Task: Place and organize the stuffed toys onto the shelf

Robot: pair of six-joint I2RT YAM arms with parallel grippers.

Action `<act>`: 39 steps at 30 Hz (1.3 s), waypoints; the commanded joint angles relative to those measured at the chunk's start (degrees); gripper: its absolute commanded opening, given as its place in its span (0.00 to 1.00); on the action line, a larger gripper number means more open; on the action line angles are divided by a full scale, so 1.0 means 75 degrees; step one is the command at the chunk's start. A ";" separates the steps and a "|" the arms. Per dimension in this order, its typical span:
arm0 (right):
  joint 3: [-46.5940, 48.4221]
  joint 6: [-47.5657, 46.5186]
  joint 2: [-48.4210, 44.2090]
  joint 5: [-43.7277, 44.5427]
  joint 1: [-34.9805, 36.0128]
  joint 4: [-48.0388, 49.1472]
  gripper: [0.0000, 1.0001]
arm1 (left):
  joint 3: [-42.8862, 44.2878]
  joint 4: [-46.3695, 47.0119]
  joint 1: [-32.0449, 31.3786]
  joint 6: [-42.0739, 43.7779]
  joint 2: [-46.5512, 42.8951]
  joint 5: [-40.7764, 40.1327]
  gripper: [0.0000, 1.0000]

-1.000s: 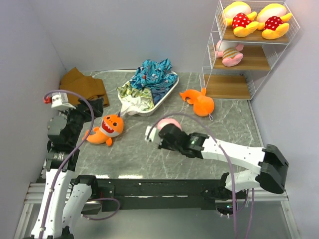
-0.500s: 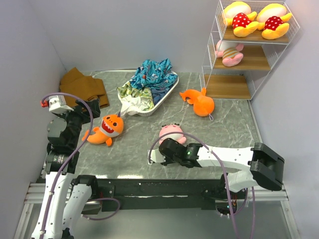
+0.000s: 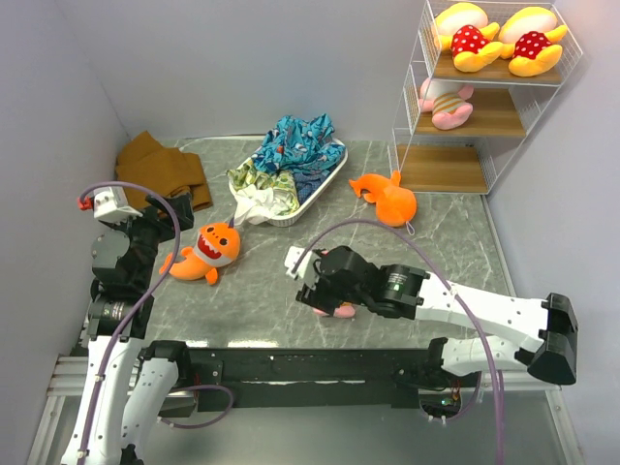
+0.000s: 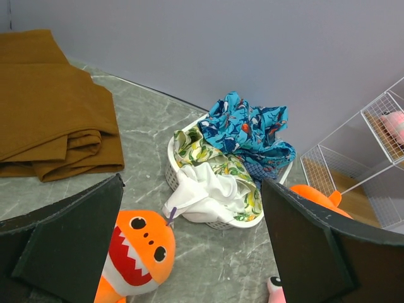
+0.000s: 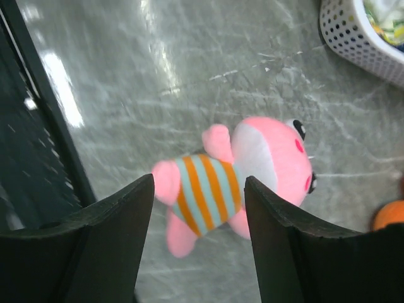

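Note:
A pink stuffed toy (image 5: 235, 175) with a striped belly lies belly-up on the table, slightly blurred, below and between the fingers of my open right gripper (image 5: 199, 189). From above, only a bit of this pink toy (image 3: 336, 311) shows under the right gripper (image 3: 315, 294). One orange shark (image 3: 208, 250) lies at the left, just in front of my open left gripper (image 3: 179, 221). The other orange shark (image 3: 389, 201) lies near the shelf (image 3: 481, 114). Two yellow toys (image 3: 494, 39) sit on its top board and a pink one (image 3: 446, 105) on the middle board.
A white tray (image 3: 325, 184) heaped with blue-patterned cloth (image 3: 295, 145) stands at the back centre. A brown folded cloth (image 3: 160, 170) lies at the back left. Grey walls close in the left, back and right. The shelf's bottom board (image 3: 446, 170) is bare.
My right gripper has opened above the pink toy, which now lies nearer the front edge. The right arm swung toward the near side. The left arm barely moved.

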 commanded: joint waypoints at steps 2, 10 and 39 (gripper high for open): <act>0.1045 0.3308 0.0135 0.0771 0.0034 -0.0279 0.67 | 0.0047 0.0076 -0.0024 0.0083 -0.0111 -0.0147 0.96; 0.1109 0.9799 0.0571 0.1604 -0.0012 -0.0937 0.66 | 0.0035 0.0053 -0.0024 0.0095 -0.0157 -0.0182 0.96; -0.1612 1.8653 -0.0672 0.1312 -0.0798 -0.1877 0.55 | -0.0012 0.0112 -0.0024 0.0118 -0.0122 -0.0042 0.97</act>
